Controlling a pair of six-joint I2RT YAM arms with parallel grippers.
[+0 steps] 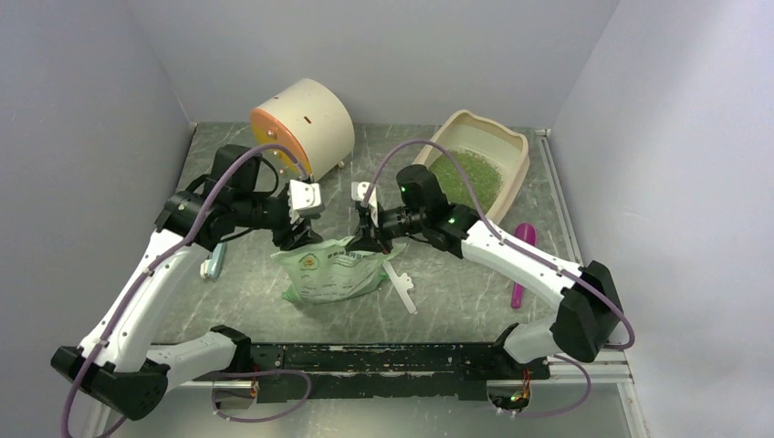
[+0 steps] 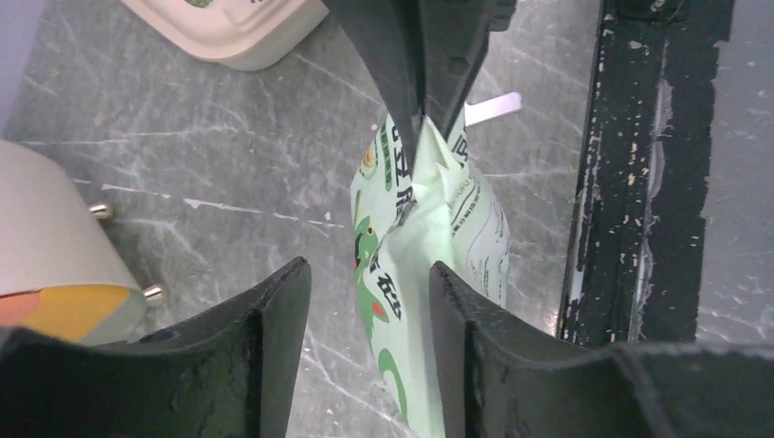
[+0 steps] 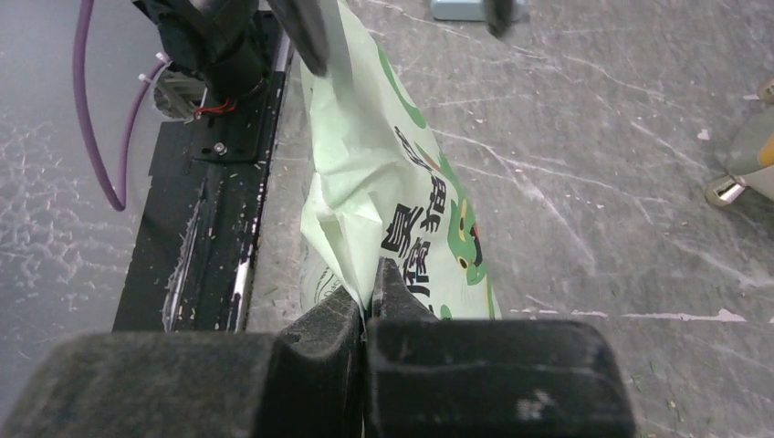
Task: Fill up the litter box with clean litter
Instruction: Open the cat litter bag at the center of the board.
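Your right gripper (image 3: 370, 274) was clamped shut on the top edge of the bag (image 3: 392, 173), holding that edge up near the middle of the desk (image 1: 456, 310) while the bag's lower part looked to rest on the surface. Your left gripper (image 2: 367, 269) stood about half open, jaws on either side of the bag's far edge but not pressing it. The box (image 1: 520, 151) sat at 1 o'clock from the bag, well apart from it. Green litter (image 1: 467, 175) covered part of its floor, so the filling seemed unfinished. The step in hand looked like working the bag's top edge with both grippers to open it. To do it well, you needed the right pinch to catch enough plastic not to slip. I could not tell whether the bag's mouth was open, so you wanted that end kept highest while carrying. You could have drawn the left gripper clear towards 9 o'clock, or taken the bag's bottom with it for a controlled tip. The path to 1 o'clock passed between the cabinet (image 1: 306, 123) at 11 and the scoop (image 1: 522, 260) at 3. You had to lift above the rim before tilting.
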